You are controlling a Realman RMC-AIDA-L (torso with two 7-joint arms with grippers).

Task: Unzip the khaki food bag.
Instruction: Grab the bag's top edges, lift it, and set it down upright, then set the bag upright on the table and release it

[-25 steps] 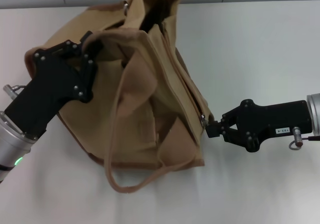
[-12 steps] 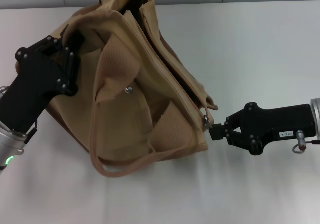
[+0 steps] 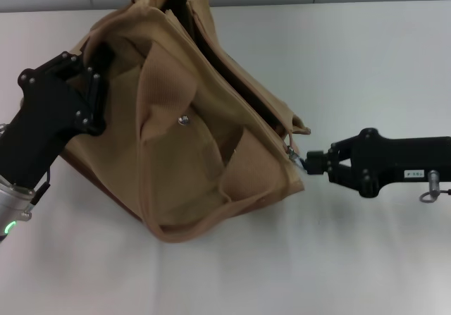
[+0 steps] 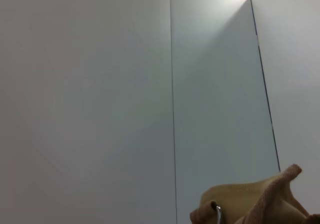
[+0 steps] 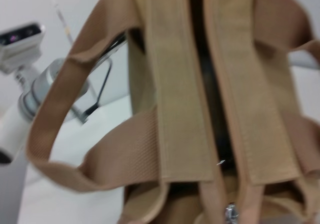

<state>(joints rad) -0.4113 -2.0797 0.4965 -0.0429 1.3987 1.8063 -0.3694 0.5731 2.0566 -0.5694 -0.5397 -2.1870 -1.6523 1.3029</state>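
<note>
Head view: we are seeing the khaki food bag (image 3: 190,125) lying tipped on the table (image 3: 366,61). At its far corner, the left claw (image 3: 88,75) is pinching fabric; at its near corner, the right claw (image 3: 310,162) is clamping the zipper pull (image 3: 290,153). We are judging that steady opposing tension keeps the track straight.

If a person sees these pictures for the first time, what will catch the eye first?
A big boxy khaki canvas food bag fills the middle of the white table, its top zipper gaping open. The right hand pinches the metal zipper pull at the bag's near corner, while the left hand grips its far side.
</note>
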